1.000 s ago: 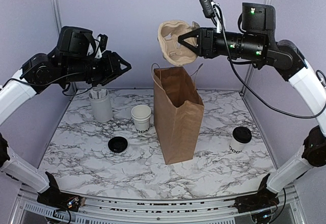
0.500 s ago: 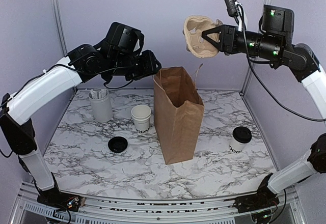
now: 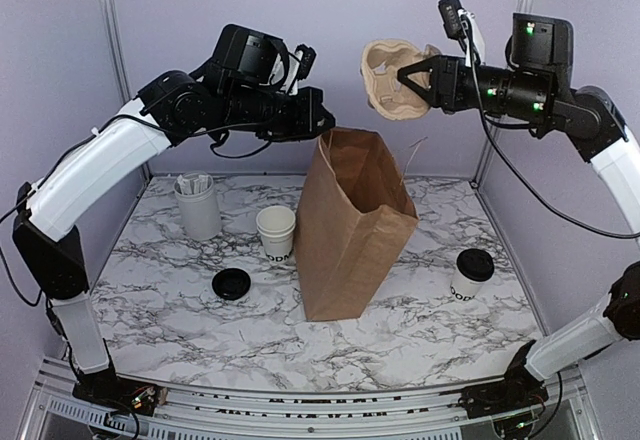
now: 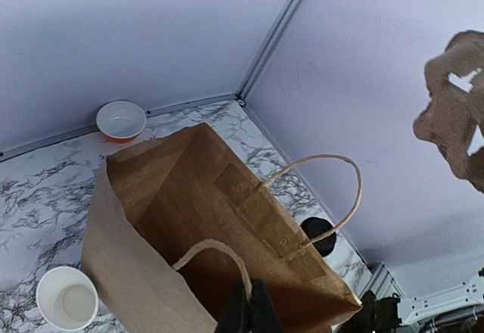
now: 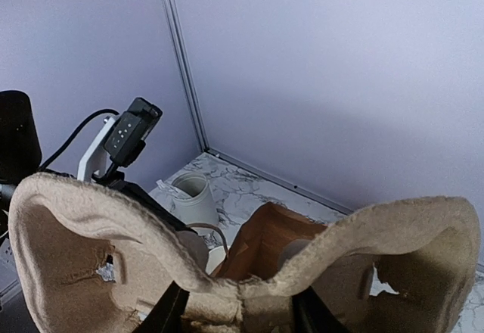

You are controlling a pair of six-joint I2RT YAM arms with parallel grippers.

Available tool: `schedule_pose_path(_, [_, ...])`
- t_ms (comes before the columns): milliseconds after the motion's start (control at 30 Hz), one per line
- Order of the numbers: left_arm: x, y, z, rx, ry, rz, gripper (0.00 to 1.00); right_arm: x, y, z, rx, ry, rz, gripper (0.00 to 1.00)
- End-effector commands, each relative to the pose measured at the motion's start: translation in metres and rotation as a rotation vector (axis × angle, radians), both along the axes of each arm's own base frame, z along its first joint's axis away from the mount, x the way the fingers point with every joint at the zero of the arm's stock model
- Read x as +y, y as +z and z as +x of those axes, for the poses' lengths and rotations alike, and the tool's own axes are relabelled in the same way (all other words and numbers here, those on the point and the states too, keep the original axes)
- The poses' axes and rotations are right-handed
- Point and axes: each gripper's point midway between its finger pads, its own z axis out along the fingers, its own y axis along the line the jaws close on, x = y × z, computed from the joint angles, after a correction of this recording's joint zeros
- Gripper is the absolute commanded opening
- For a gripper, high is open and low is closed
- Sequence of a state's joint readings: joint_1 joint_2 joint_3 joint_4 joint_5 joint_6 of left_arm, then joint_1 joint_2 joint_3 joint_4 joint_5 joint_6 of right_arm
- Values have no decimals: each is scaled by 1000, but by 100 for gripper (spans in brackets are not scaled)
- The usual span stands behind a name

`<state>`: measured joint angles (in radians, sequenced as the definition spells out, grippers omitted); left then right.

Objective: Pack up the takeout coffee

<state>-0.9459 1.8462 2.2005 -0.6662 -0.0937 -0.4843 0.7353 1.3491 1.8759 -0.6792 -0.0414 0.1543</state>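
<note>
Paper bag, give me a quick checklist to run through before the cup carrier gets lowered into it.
1. Hold of the left gripper on the paper bag: ok, shut on a handle.
2. Bag mouth open: ok, it gapes wide and the left wrist view shows nothing inside.
3. Bag standing straight: not ok, it leans toward the right arm.
4. Hold of the right gripper on the cup carrier: ok, clamped and raised above the bag.
5. Carrier lined up over the mouth: cannot tell, depth is unclear from the top view.
6. Handles out of the way: cannot tell, both loops arch near the opening.
</note>
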Motion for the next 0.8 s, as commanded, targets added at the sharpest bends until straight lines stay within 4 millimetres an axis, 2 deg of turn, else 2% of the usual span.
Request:
schedule_pose_path(0, [-25,16,-36,-22,-268,-30,0,-23,32,-2,-96,-74,-10,38])
schedule_pose_path(200, [-41,21,-60,13,-431,-86,0,-28,31,-8,-108,-69,-31,38])
schedule_pose_path(300, [-43,20,-65,34,-451,-106,0,-27,21,-15,-95,-34,-46,38])
schedule_pose_path(433, [-45,12,-65,77,-442,-130,0,-18,-6,-30,-39,59,-71,38])
schedule_pose_path(500, [-46,5,-68,95,-450,-142,0,-8,-33,-40,9,147,-90,38])
schedule_pose_path(600, [-47,2,-75,113,-483,-163,0,0,-49,-60,33,251,-78,38])
schedule_pose_path(767, [-44,2,-83,124,-504,-184,0,11,-75,-80,97,355,-88,38])
